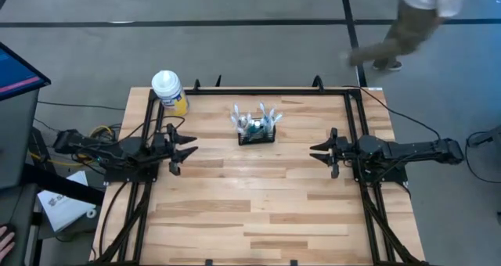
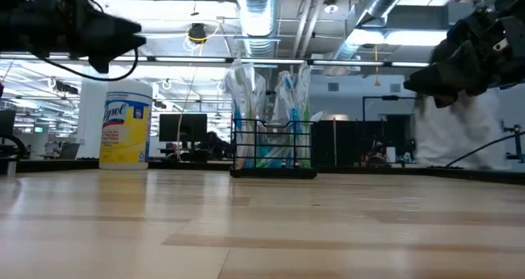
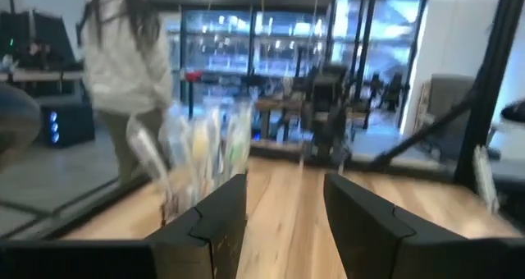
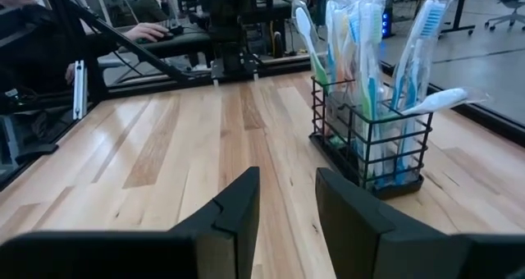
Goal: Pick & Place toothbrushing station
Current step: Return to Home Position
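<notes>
The toothbrushing station [image 1: 257, 132] is a small black wire holder box full of wrapped toothbrushes. It stands by its base on the wooden table, toward the far middle. It also shows in the low view [image 2: 273, 148], the right wrist view [image 4: 371, 139] and, blurred, the left wrist view [image 3: 201, 160]. My left gripper [image 1: 190, 145] is open and empty, above the table left of the station. My right gripper [image 1: 315, 152] is open and empty, above the table right of the station.
A yellow wipes canister with a white lid [image 1: 169, 91] stands at the table's far left corner. A black frame [image 1: 266, 91] runs along the table's edges. A person [image 1: 415, 23] walks on the floor beyond the far right corner.
</notes>
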